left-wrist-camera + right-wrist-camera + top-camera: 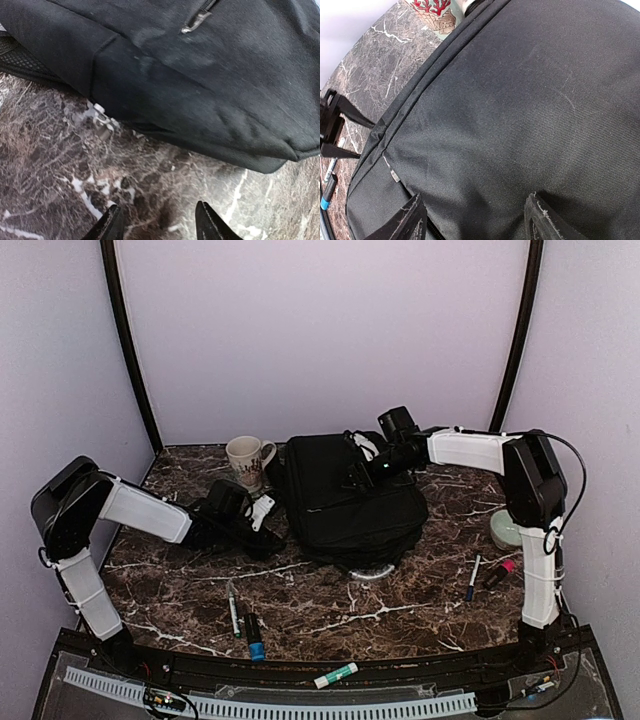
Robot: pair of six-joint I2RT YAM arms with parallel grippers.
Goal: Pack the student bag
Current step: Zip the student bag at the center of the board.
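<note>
The student bag (pixel 345 502), a large black fabric backpack, lies flat in the middle of the marble table. My left gripper (pixel 268 532) sits low at the bag's left edge. In the left wrist view the left gripper (pixel 160 226) is open, with bare marble between its fingertips (pixel 113 226) and the bag's side (pixel 200 80) just ahead. My right gripper (pixel 362 474) hovers over the bag's back part. The right gripper (pixel 475 220) is open in the right wrist view, its fingers (pixel 546 222) spread above the bag's fabric (pixel 520 100), near a zipper pull (pixel 393 173).
A patterned mug (pixel 247 462) stands behind the bag's left corner. Pens (pixel 234 612) and a blue-capped marker (pixel 254 637) lie front left, and a green-capped tube (pixel 336 675) rests on the front ledge. A blue pen (pixel 472 578), a pink marker (pixel 500 572) and a pale green dish (pixel 505 530) are at the right.
</note>
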